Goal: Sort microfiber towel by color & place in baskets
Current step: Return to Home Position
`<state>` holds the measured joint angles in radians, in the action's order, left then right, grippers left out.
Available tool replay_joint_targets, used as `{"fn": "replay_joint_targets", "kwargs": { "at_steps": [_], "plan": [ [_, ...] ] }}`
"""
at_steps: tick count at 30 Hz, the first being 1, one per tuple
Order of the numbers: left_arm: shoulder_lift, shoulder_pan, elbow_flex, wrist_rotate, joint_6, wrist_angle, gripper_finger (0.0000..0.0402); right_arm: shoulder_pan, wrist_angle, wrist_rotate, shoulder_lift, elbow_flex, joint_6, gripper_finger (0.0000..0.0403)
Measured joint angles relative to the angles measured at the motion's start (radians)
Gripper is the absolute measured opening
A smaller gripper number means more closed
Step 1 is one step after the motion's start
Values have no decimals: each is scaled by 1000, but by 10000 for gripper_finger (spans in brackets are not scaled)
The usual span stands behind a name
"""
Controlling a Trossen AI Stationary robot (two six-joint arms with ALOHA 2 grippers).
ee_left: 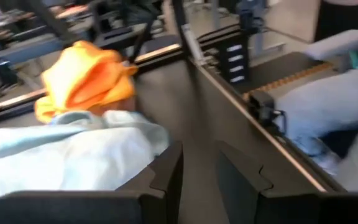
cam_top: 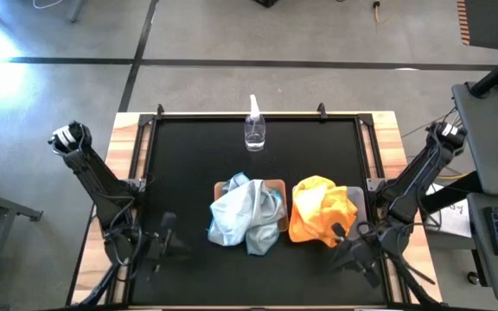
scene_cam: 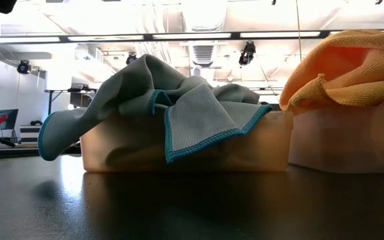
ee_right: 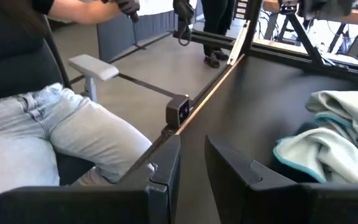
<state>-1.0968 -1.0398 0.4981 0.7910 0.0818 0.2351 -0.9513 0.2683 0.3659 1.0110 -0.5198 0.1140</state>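
Note:
Pale blue-grey towels (cam_top: 245,214) are heaped on the tan-brown basket (cam_top: 272,184) at the table's middle, and their edges hang over its walls (scene_cam: 259,150). Bright orange towels (cam_top: 321,210) are piled on the translucent grey basket (cam_top: 358,198) to its right. My left gripper (cam_top: 164,235) hovers near the table's near-left part with its fingers a little apart and nothing between them (ee_left: 199,155). My right gripper (cam_top: 346,244) is low by the near-right corner, just in front of the orange pile, also slightly open and empty (ee_right: 192,149).
A small clear spray bottle (cam_top: 254,130) stands upright near the far edge. The black mat (cam_top: 188,155) is bare to the left and behind the baskets. A seated person's legs (ee_right: 42,137) are beside the table's near side.

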Motion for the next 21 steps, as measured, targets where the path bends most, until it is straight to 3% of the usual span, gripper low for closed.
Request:
{"fn": "replay_joint_targets", "kwargs": {
  "at_steps": [13, 21],
  "plan": [
    [1, 0, -79, -42, -21, 44, 78, 30, 0, 2, -175, 138, 17, 68],
    [3, 0, -110, -42, 0, 71, 78, 30, 145, 27, -282, 293, 17, 68]
  ]
}}
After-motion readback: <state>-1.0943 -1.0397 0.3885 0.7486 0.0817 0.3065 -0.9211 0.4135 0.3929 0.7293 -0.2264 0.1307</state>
